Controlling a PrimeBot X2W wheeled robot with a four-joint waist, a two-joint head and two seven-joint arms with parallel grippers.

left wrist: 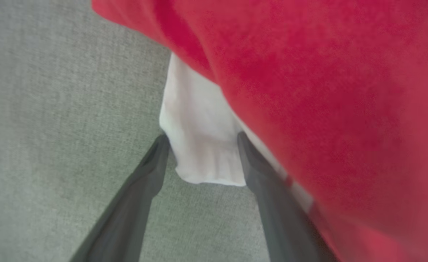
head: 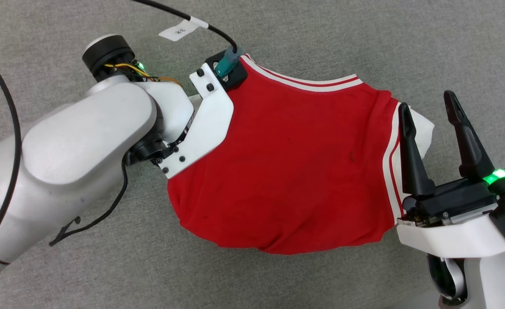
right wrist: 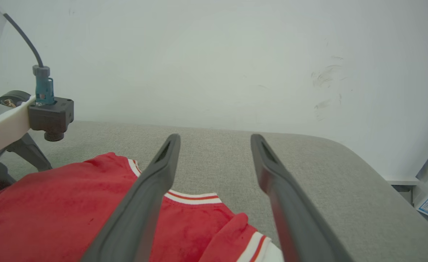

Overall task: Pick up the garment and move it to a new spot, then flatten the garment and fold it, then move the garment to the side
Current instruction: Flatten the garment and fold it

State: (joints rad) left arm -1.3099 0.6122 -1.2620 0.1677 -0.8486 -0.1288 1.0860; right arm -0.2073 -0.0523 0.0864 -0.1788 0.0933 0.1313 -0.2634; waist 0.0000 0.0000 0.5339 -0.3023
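Note:
The garment (head: pixel 295 163), red with red-and-white striped trim, lies on the grey cloth surface with its plain red face up. My left arm (head: pixel 209 116) reaches over its left edge, hiding the fingers in the head view. In the left wrist view my left gripper (left wrist: pixel 202 137) is open, one finger on each side of a white sleeve (left wrist: pixel 199 145) that sticks out from under the red cloth (left wrist: pixel 326 91). My right gripper (head: pixel 426 99) is open over the garment's right edge, above the other white sleeve (head: pixel 421 128). In the right wrist view the right gripper (right wrist: pixel 215 136) holds nothing, with the garment (right wrist: pixel 54 203) below it.
A black cable with a white tag (head: pixel 178 29) runs to the left wrist's camera mount (right wrist: pixel 50 112). The grey surface (head: pixel 321 43) ends at a pale wall (right wrist: pixel 235 54) behind and at a rounded edge (right wrist: pixel 381 167) to the right.

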